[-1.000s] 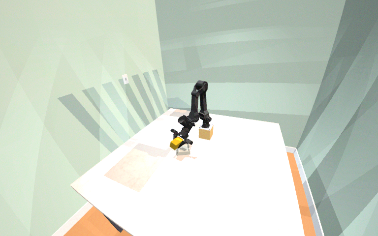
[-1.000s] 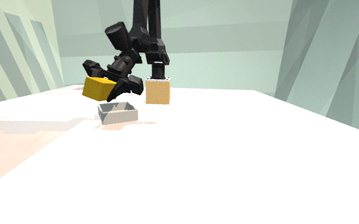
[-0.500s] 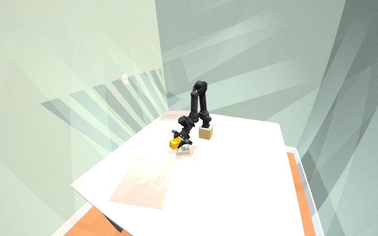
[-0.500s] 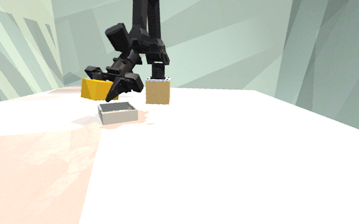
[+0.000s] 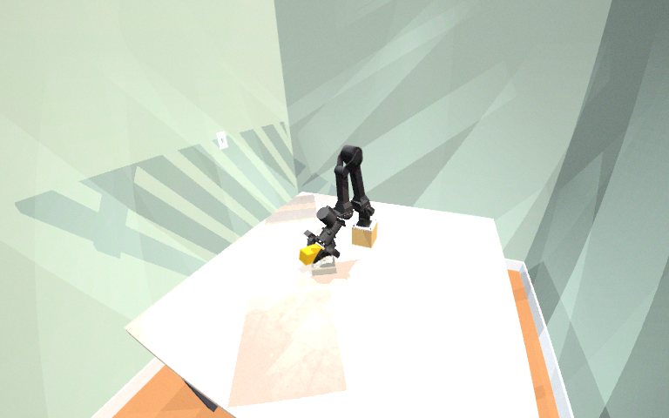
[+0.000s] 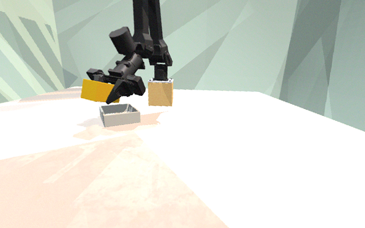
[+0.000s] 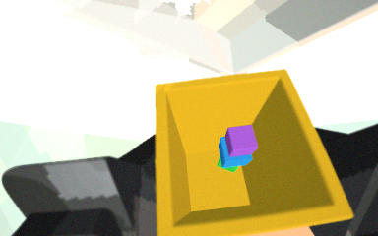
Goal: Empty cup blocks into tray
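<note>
Three blocks show inside the yellow cup (image 5: 309,254) (image 6: 97,90) (image 7: 212,113) clamped by the claw (image 5: 320,252) (image 6: 105,91); the green one (image 7: 227,166), at six o'clock, is mostly hidden.

Partly covered blocks

The blue block (image 7: 237,160) hides most of the green block (image 7: 230,169); the wrist view crops the cup's lower rim (image 7: 217,230).

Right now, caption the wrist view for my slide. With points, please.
Purple, blue and green blocks (image 7: 241,143) inside the yellow cup (image 5: 309,254) (image 6: 95,91) (image 7: 169,157), seen from the wrist.
</note>
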